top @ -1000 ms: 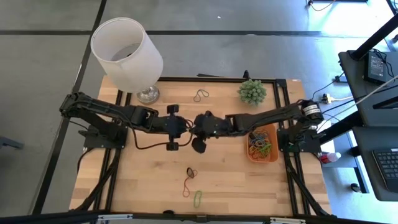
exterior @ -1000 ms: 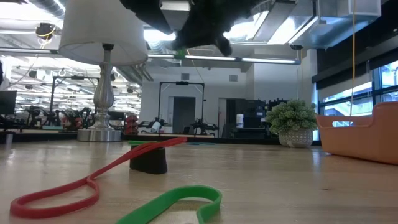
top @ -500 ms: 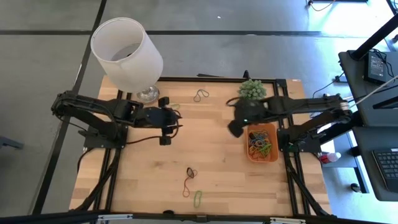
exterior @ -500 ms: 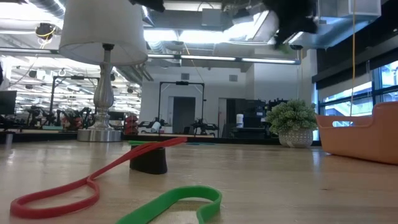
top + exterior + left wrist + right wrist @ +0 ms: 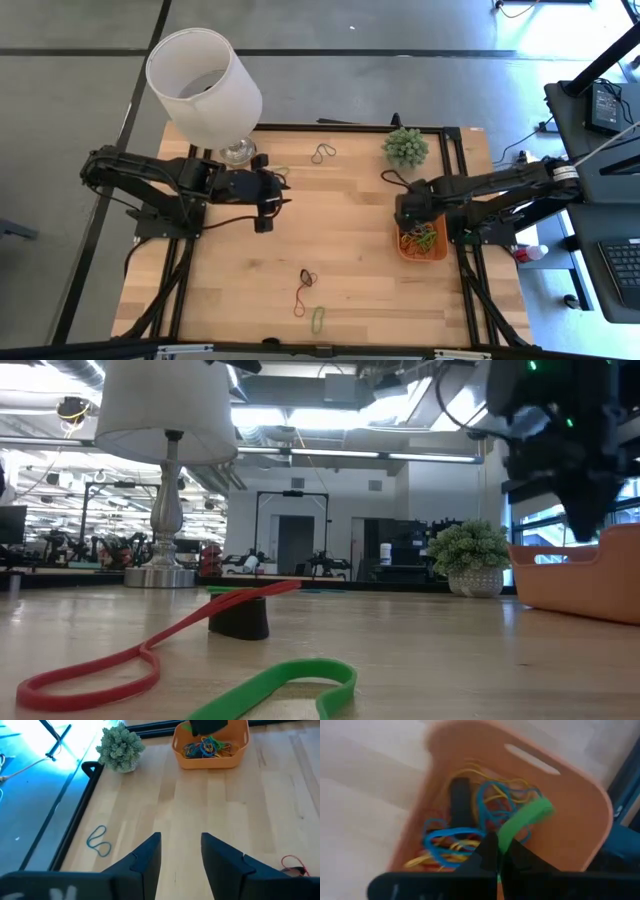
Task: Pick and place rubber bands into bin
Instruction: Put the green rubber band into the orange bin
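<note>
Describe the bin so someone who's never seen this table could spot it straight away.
Start at the little potted plant on the wooden table. Just beside it, at the right edge, sits the bin: a shallow orange tray with rounded corners, the only container there, holding a tangle of coloured rubber bands.

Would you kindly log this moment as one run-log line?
right gripper: shut on green rubber band, over bin | left gripper: open, empty, mid-table

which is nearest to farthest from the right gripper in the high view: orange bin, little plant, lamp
1. Orange bin: right under the right gripper, which is shut on a green band.
2. Little plant: at the back edge, close behind.
3. Lamp: far back-left corner.
</note>
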`<state>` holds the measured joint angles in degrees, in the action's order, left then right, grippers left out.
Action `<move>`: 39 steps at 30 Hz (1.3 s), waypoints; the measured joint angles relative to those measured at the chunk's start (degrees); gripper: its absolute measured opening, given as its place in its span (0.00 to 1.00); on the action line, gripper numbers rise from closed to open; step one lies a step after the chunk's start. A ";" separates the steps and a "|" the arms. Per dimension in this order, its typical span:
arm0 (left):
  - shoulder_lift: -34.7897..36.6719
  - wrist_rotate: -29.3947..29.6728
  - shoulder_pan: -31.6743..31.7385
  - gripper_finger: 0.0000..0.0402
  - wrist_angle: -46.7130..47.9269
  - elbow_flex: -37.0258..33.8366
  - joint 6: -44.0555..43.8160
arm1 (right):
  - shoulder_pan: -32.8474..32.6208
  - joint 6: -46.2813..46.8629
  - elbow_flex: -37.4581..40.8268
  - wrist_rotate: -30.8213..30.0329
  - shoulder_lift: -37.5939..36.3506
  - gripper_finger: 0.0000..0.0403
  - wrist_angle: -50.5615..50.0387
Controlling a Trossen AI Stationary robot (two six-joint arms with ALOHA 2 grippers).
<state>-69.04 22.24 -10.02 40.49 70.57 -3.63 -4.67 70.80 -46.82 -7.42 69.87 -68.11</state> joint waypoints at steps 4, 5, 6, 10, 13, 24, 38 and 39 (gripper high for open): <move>0.02 0.00 0.00 0.33 -0.04 0.00 -1.87 | 0.00 2.35 4.77 -0.52 -0.57 0.01 1.04; 0.02 0.02 0.00 0.33 -0.02 0.00 -2.23 | 0.00 2.60 5.60 -1.17 -0.55 0.02 1.11; 0.02 0.02 0.00 0.33 -0.05 0.00 -2.73 | 0.00 2.89 6.36 -1.80 -0.57 0.03 1.21; 0.02 0.02 0.00 0.33 -0.03 0.00 -5.27 | 0.04 3.76 7.80 -2.41 -0.55 0.12 1.74; 0.02 0.02 0.00 0.33 -0.02 0.00 -6.89 | 0.07 3.73 7.80 -3.06 -0.56 0.21 1.71; -0.17 0.85 0.00 0.32 -0.07 0.00 -9.37 | 0.04 0.62 7.71 -3.14 -5.81 0.52 0.33; -5.13 8.70 2.02 0.29 0.51 0.00 -20.24 | 0.02 -11.53 7.73 -0.46 -15.05 0.51 6.47; -5.82 7.75 3.24 0.28 1.43 0.00 -21.55 | 0.02 -12.14 7.73 -0.53 -15.75 0.51 7.85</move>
<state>-74.85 29.99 -6.78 41.92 70.57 -25.18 -4.64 58.67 -39.09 -7.95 54.12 -60.26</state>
